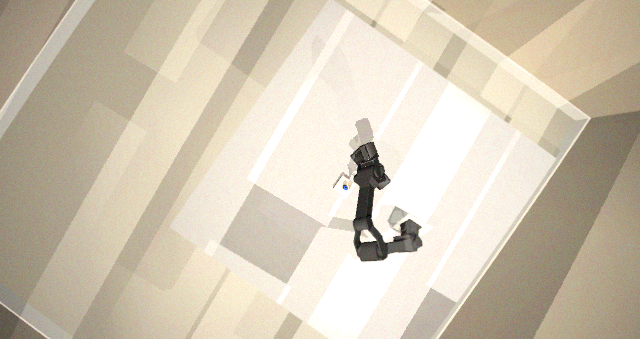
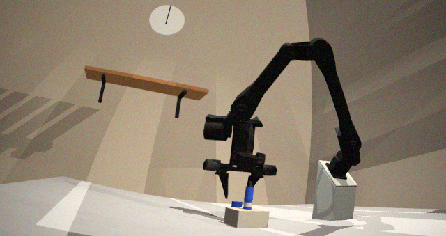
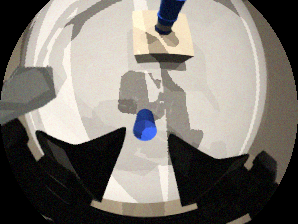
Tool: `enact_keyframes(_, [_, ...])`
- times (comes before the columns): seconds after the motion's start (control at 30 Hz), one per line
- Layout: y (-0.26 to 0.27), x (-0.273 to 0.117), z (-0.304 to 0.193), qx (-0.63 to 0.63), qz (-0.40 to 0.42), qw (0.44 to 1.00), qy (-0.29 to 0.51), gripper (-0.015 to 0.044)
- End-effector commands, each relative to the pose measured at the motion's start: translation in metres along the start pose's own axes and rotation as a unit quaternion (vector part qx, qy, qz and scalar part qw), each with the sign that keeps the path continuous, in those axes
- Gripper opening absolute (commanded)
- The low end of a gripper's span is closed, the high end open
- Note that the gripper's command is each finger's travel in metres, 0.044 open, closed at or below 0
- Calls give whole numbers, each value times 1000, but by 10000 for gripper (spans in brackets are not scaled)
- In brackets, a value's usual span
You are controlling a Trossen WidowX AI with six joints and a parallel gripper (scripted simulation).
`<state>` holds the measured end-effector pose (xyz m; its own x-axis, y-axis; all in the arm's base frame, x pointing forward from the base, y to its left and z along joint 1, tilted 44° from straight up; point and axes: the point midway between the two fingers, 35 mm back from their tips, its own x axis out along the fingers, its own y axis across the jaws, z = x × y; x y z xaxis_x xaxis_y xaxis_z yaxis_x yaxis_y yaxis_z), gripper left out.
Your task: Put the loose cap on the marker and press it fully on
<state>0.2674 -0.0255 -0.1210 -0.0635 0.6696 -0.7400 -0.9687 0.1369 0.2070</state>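
Hovering with fingers apart and empty, the gripper (image 3: 145, 163) frames the cap (image 3: 144, 125) standing near the holder block (image 3: 162, 44); small, light, rigid and probably slick, it wants a mid-wall pinch.

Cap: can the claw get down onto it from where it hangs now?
Probably yes. In the wrist view the cap stands on the table between the open claw fingers, nothing over it. The marker in its holder block stands off to one side.
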Motion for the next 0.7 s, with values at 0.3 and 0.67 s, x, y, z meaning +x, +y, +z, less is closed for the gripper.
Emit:
enact_keyframes(0.3, [3, 23, 0, 4, 4, 1000, -4, 244])
enact_keyframes(0.67, [4, 41, 1, 4, 4, 1000, -7, 244])
